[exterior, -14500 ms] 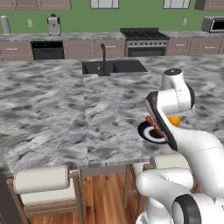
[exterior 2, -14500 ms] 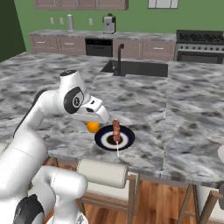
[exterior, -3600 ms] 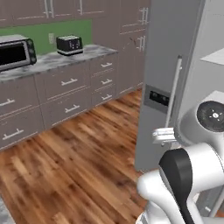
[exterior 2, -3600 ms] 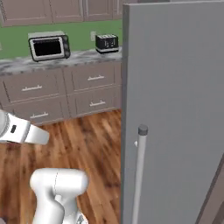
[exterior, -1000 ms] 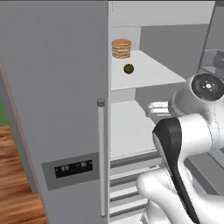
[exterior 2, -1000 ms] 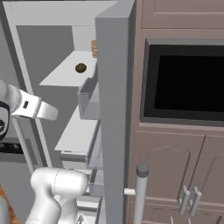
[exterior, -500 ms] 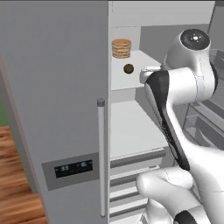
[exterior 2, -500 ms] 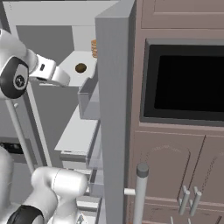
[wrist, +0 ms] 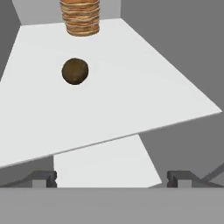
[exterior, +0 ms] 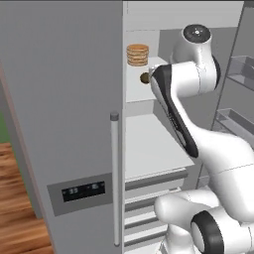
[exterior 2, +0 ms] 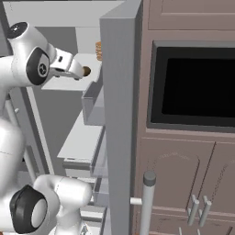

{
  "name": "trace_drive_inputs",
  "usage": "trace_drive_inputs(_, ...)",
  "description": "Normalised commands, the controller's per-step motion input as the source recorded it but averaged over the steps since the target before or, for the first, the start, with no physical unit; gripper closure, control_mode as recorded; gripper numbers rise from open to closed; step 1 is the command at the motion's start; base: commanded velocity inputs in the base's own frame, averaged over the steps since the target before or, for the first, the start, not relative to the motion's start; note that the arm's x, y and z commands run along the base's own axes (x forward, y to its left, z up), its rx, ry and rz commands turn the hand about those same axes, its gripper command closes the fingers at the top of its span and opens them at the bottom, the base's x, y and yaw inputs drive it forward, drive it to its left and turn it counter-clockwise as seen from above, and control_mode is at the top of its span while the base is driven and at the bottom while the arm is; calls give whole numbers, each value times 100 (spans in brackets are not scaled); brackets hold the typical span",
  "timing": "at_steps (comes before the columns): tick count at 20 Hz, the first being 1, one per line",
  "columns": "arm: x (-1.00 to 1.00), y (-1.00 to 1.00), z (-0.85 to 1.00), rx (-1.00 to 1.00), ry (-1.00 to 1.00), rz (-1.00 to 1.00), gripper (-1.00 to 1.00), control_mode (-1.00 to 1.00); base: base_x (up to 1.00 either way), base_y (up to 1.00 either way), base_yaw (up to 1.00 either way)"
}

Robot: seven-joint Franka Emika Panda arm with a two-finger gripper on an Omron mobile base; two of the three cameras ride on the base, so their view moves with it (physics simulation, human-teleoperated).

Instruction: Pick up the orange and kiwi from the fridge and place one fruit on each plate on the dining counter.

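The fridge (exterior: 64,99) stands open with white shelves inside. The kiwi (wrist: 75,71), a small brown oval, lies on the upper shelf (wrist: 131,92), in front of a stack of tan round cakes (wrist: 80,17). My gripper (wrist: 112,177) is open, level with this shelf's front edge, and the kiwi is ahead and left of centre between the finger lines. From the right base the gripper (exterior 2: 77,72) is just short of the kiwi (exterior 2: 86,71). In the left base view the kiwi (exterior: 145,78) peeks out beside my forearm. The orange, plates and dining counter are out of view.
A lower white shelf (exterior: 149,144) and drawers (exterior: 149,198) sit beneath. Door bins (exterior: 243,69) hang on the right door. The left door's bar handle (exterior: 115,173) and dispenser panel (exterior: 82,189) face me. A built-in oven (exterior 2: 193,82) sits in the brown cabinet beside the fridge.
The arm has risen from the middle shelf's height to the upper shelf and reached in towards the kiwi. Well before that, the base drove from the dining counter to the fridge.
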Motion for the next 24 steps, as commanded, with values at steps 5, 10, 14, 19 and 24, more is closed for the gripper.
trace_drive_inputs(5,56,8,-20,0,0,4,-100,-100,0,0,0)
trace_drive_inputs(10,49,14,-20,0,0,2,-100,-100,0,0,0)
trace_drive_inputs(14,42,15,-13,0,0,0,-100,-100,0,0,0)
trace_drive_inputs(19,42,4,-9,0,0,0,-100,-100,0,0,0)
trace_drive_inputs(24,42,0,-6,0,0,0,-100,-100,0,0,0)
